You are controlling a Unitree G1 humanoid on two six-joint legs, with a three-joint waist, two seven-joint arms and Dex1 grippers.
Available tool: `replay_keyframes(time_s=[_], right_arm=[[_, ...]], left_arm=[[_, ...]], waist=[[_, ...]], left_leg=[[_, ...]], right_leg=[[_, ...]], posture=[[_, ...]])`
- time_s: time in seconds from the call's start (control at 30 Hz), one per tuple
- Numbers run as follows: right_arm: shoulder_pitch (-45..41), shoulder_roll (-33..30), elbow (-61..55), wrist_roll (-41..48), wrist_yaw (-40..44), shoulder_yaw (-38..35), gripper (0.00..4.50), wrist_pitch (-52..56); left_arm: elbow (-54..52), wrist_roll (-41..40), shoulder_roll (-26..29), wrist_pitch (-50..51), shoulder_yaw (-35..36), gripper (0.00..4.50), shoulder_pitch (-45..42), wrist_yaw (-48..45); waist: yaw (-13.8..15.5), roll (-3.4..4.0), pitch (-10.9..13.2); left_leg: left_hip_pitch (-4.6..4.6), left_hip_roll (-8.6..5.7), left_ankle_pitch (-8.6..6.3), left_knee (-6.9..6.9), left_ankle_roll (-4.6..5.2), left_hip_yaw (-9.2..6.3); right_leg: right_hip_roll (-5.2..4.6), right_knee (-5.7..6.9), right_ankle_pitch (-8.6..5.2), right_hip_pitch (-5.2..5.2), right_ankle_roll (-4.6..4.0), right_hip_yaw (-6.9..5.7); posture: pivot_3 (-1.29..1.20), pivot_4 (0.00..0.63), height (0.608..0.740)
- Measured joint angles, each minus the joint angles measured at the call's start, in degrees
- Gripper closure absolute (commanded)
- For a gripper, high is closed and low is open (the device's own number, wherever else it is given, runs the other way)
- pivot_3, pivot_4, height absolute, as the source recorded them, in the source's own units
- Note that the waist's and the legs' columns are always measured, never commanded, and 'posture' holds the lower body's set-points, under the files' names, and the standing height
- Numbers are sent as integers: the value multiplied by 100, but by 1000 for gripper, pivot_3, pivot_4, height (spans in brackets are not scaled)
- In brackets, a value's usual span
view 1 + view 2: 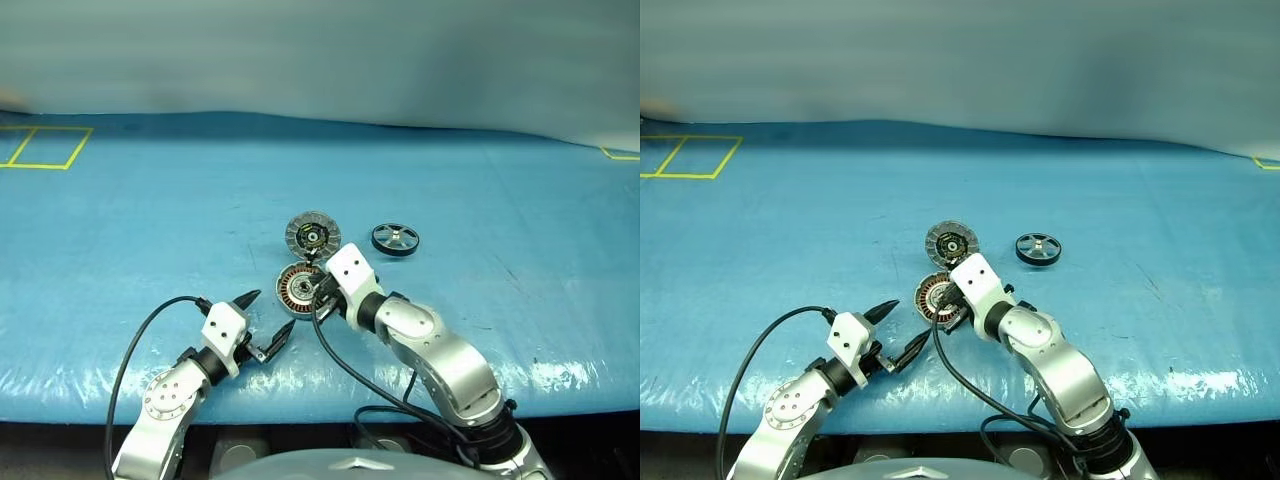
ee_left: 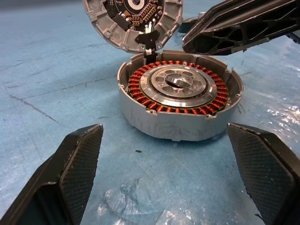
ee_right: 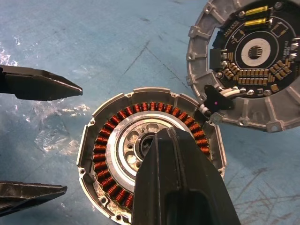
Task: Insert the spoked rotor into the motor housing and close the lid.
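Note:
The motor housing [image 1: 297,288] lies open on the blue table, its copper windings and metal hub [image 2: 179,84] showing. The lid [image 1: 312,236] stands tilted up just behind it, ribbed face and dark circuit board showing, joined at the hinge [image 3: 213,102]. To the right of the lid, the spoked rotor [image 1: 395,238] lies flat and apart. My right gripper [image 3: 164,136] is shut, holds nothing, and its tips hang close over the housing. The left gripper [image 1: 262,322] stands open just in front of the housing, which sits ahead of its fingers [image 2: 70,178].
A blue sheet covers the table [image 1: 480,180], with yellow tape squares [image 1: 45,148] at the far left and a tape corner [image 1: 620,154] at the far right. The table's front edge [image 1: 560,400] runs close under both arms. Black cables [image 1: 135,345] trail from the wrists.

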Motion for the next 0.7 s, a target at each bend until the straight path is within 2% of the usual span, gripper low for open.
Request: replay_keyframes(time_s=[0.7], right_arm=[[-54, 171, 466, -75, 9, 195, 4482, -141]], left_arm=[[16, 10, -8, -14, 3, 0, 78, 125]], waist=[[-47, 0, 0]], left_leg=[[0, 0, 0, 0, 0, 0]], right_leg=[[0, 1, 0, 2, 0, 0]], posture=[[0, 150, 740]])
